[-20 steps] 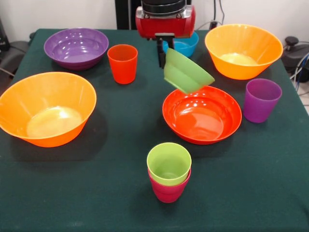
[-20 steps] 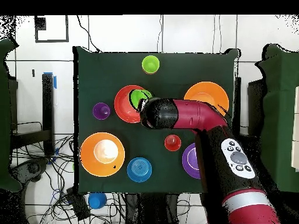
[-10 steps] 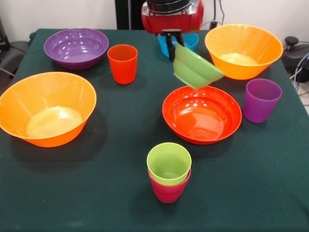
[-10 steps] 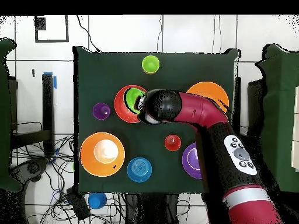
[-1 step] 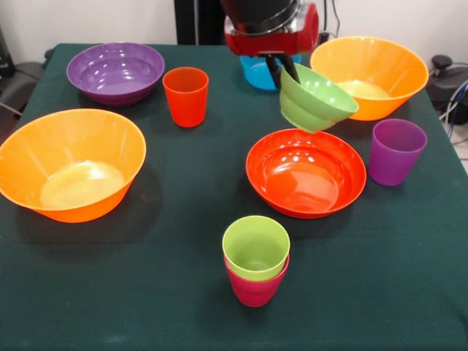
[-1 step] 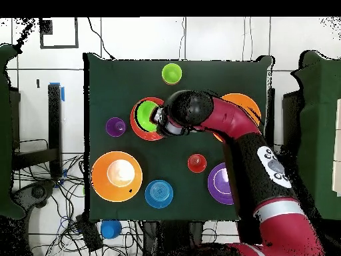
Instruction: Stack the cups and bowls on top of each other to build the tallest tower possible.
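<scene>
Lime green bowl point(image 5: 316, 98), light, stiff and probably slippery, is hanging tilted with the gripper point(image 5: 284, 70) pinching 1 rim.

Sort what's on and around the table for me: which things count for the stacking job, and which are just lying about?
For the job:
- lime green bowl, held tilted by the tool
- red-orange bowl
- two orange bowls
- purple bowl
- blue bowl
- orange-red cup
- purple cup
- lime green cup nested in crimson cup

Lying about:
- cables on the floor
</scene>
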`<state>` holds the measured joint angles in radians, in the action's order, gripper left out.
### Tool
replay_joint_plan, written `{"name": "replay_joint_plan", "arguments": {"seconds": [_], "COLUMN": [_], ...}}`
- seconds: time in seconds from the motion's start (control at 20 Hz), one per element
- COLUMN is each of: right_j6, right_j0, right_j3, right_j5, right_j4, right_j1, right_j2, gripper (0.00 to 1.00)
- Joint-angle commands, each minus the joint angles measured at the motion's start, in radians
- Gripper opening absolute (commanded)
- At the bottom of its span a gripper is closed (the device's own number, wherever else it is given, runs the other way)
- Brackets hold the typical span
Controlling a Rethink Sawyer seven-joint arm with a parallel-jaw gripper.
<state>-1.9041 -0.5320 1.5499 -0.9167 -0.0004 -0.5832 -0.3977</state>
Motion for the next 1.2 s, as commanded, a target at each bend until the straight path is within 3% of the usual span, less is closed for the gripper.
{"name": "replay_joint_plan", "arguments": {"seconds": [0.05,0.35,0.55,0.85,1.2], "right_j6": [0.022,0.065,0.106,0.146,0.148], "right_j0": [0.001,-0.002,0.002,0.006,0.007], "right_j3": [-0.199,-0.366,-0.454,-0.541,-0.586], "right_j5": [-0.191,-0.335,-0.393,-0.477,-0.532], "right_j4": [0.037,0.025,-0.026,-0.071,-0.074], "right_j1": [0.127,0.201,0.220,0.221,0.218], "right_j2": [-0.063,-0.074,-0.063,-0.055,-0.059], "gripper": [0.00,0.00,0.00,0.00,0.00]}}
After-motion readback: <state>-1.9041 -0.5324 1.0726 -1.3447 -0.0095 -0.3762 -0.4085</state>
